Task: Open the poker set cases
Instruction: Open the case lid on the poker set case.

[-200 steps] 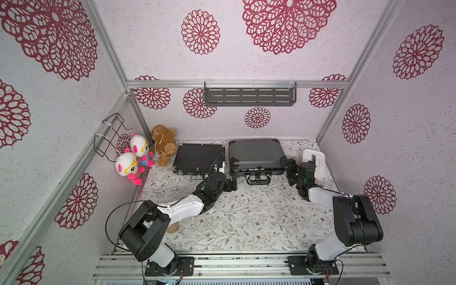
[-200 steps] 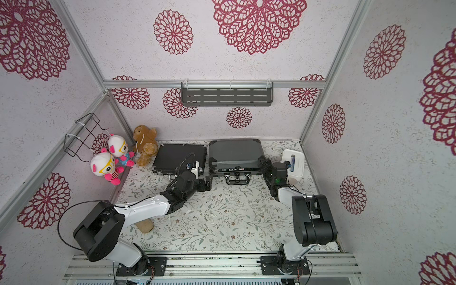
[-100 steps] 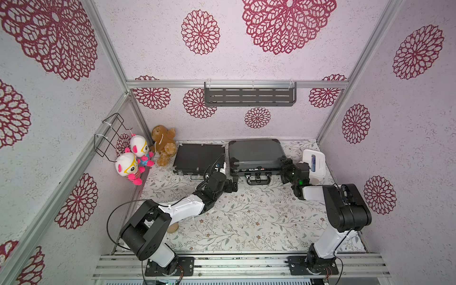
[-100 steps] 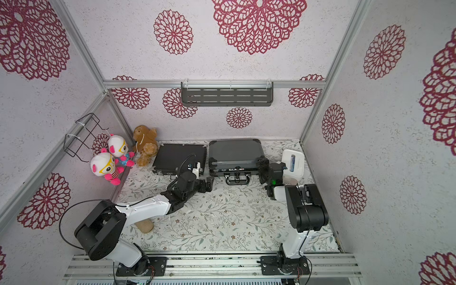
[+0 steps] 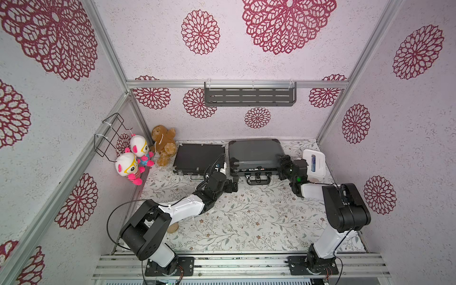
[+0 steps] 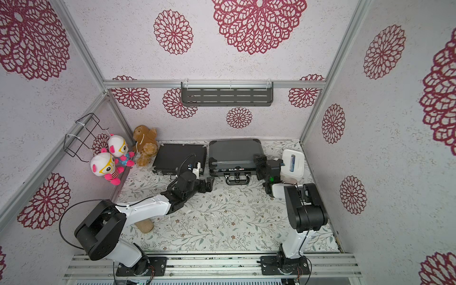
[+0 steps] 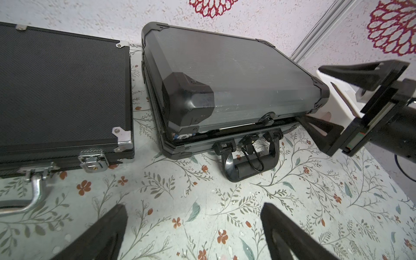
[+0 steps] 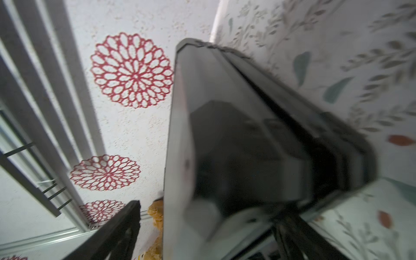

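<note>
right tool (image 7: 310, 92) astride ajar grey case (image 7: 236, 74) corner

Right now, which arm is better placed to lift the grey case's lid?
Probably the right. The right gripper stands open around the front corner of the grey case, where it gapes slightly. The left gripper hangs open over the table, touching neither case.

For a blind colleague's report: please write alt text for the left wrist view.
A grey case with black corners lies on the floral table, its lid slightly raised at the front, with the open right gripper astride one front corner. Beside it lies a shut black case; the open left gripper is empty in the foreground.
</note>
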Tool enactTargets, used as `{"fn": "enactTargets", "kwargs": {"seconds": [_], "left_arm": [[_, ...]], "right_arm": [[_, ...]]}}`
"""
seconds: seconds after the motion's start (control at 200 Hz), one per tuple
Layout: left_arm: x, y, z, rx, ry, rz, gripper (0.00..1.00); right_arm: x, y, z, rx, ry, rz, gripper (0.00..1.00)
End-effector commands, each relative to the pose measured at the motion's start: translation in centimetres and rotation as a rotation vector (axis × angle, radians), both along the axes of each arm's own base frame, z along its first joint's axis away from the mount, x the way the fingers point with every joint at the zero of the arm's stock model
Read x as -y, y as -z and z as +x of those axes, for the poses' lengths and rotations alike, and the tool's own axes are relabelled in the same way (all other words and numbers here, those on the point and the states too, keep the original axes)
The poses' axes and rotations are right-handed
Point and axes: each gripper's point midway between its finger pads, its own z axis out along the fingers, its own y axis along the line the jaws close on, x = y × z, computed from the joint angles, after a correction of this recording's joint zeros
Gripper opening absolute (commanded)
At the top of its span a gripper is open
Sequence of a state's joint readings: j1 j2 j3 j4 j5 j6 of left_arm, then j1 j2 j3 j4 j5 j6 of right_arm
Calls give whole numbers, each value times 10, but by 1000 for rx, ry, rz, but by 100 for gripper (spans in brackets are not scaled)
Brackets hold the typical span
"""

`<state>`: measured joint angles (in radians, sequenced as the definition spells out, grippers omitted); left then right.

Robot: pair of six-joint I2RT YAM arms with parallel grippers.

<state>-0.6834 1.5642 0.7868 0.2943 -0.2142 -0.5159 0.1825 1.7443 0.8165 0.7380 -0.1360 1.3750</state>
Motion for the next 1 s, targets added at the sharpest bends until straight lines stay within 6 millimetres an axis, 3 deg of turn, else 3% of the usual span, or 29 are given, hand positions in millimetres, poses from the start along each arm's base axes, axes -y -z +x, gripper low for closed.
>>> {"fn": "enactTargets", "kwargs": {"seconds": [0.0, 0.24, 0.36, 0.63, 0.996], "left_arm": [[9, -12, 4, 30, 17, -19, 97], [9, -12, 5, 31, 15, -20, 97], [9, -10, 5, 29, 14, -16, 97], [9, -11, 5, 30, 16, -19, 97], [8, -13, 4, 37, 14, -22, 97]], "right_arm": [[-13, -45, 8, 121, -20, 34, 93], [-25, -51, 25, 154, -3, 71, 93], [-34, -68, 36, 204, 18, 106, 93], [-48, -125, 61, 288, 52, 96, 95], [-64, -146, 118, 305, 58, 83, 99]]}}
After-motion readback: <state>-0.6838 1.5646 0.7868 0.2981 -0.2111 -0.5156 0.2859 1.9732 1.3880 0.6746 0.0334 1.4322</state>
